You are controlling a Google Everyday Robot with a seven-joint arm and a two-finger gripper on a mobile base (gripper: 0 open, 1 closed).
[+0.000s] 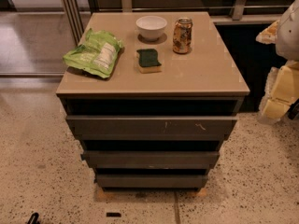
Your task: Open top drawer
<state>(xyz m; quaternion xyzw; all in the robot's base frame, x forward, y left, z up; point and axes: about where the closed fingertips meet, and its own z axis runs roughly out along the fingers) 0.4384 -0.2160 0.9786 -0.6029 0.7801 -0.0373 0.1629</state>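
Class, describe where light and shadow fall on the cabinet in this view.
Camera view: soft sheen on the cabinet top; deep shadow above the top drawer; a small shadow under the bowl; the gripper is in frame, at right edge.

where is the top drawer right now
The top drawer sits centre of the camera view, directly under the tabletop and above two other drawer fronts; the hand hangs at the right edge, off to its side.

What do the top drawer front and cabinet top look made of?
Top drawer: dark grey matte panel, likely painted or laminated board; pale scratches show right of centre. Cabinet top: beige, semi-gloss, soft reflections suggest laminate. Gripper at right edge, off the cabinet.
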